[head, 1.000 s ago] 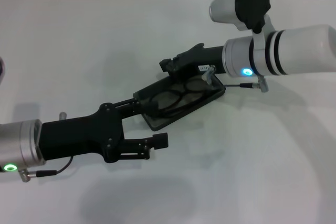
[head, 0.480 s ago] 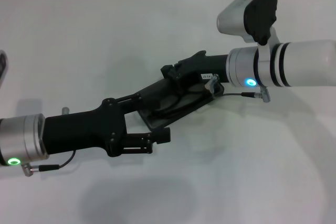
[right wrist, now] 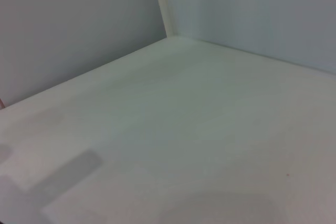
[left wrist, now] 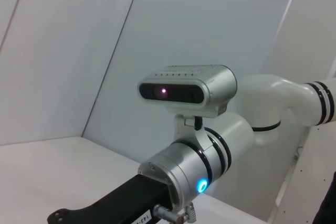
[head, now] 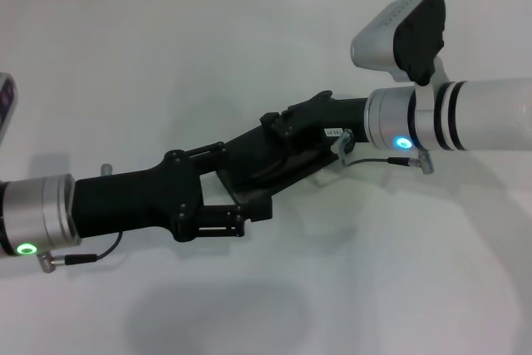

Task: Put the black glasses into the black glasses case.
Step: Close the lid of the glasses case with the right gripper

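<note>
The black glasses case (head: 293, 167) lies at the table's middle, its lid folded over the base, so it looks nearly shut. The black glasses are partly hidden under the lid. My left gripper (head: 246, 182) reaches in from the left. Its fingers are spread: the upper one (head: 218, 153) hovers over the lid and the lower one (head: 256, 209) is off the case's near corner. My right gripper (head: 287, 120) reaches in from the right and sits at the case's far edge. The left wrist view shows the right gripper's black body (left wrist: 107, 208).
The white table (head: 125, 64) is backed by a wall along its far edge. The right arm's wrist camera (head: 403, 27) stands high above the table; it also shows in the left wrist view (left wrist: 184, 88). The right wrist view shows only the bare table (right wrist: 199, 129) and wall corner.
The case's lid has swung from lying open to over the base, partly covering the glasses. My left arm has stayed almost still. The right arm has shifted slightly right.
</note>
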